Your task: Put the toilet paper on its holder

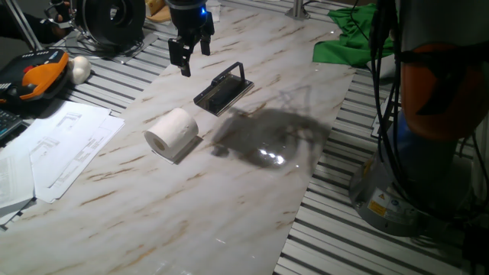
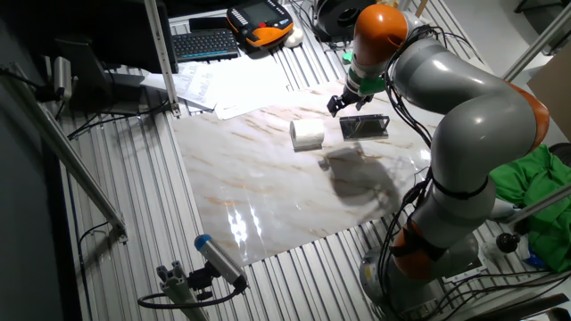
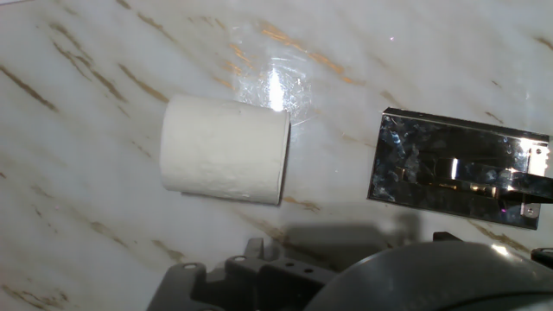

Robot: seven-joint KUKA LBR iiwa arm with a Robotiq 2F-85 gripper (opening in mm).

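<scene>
A white toilet paper (image 1: 173,131) roll lies on its side on the marbled desk (image 1: 229,206), just beside the dark holder (image 1: 223,89). The claw (image 1: 192,55) hangs above them, fingers apart and empty.

No legible text from my station.

I see printed white paper sheets (image 1: 65,145) and a yellow sticker (image 1: 378,205) on the grey robot base (image 1: 397,200); neither reads.

I see a glossy marble-pattern board (image 1: 191,191) carrying a white cylindrical toilet paper roll (image 1: 172,131) on its side, near the flat dark rectangular holder (image 1: 222,90).
</scene>
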